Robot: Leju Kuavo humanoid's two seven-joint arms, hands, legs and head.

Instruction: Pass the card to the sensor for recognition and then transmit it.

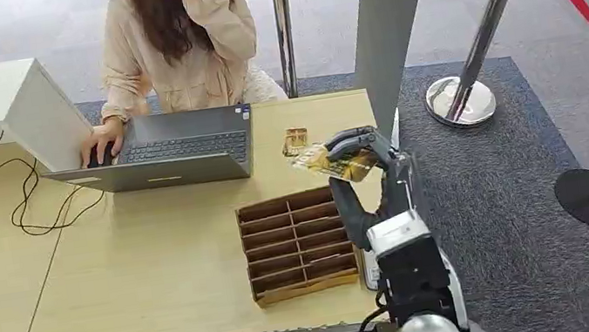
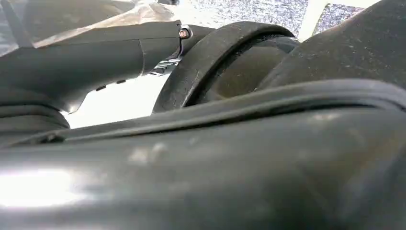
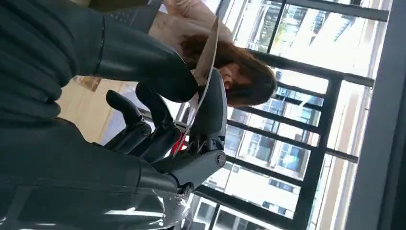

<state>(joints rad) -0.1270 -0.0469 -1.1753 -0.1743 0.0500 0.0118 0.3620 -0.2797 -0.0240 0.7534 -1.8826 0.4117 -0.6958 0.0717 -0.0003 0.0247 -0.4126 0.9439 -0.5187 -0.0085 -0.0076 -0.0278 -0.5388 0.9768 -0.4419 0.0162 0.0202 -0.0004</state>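
We are pinching 1 card (image 1: 327,163) between thumb and finger of our right hand (image 1: 357,156), holding it above the table (image 1: 156,266) beyond the divided tray (image 1: 296,244). Our left hand's state we cannot tell.

The head view is evenly and softly lit with faint shadows and good sharpness, the light wood table (image 1: 154,249) bright but without glare. The left wrist view is dark and badly out of focus, dark curved surfaces pressed close to the lens, with a blown-out white patch and a smeared highlight. In the right wrist view strong daylight from the windows (image 3: 287,120) overexposes the panes and backlights the right hand (image 3: 158,120) into near silhouette
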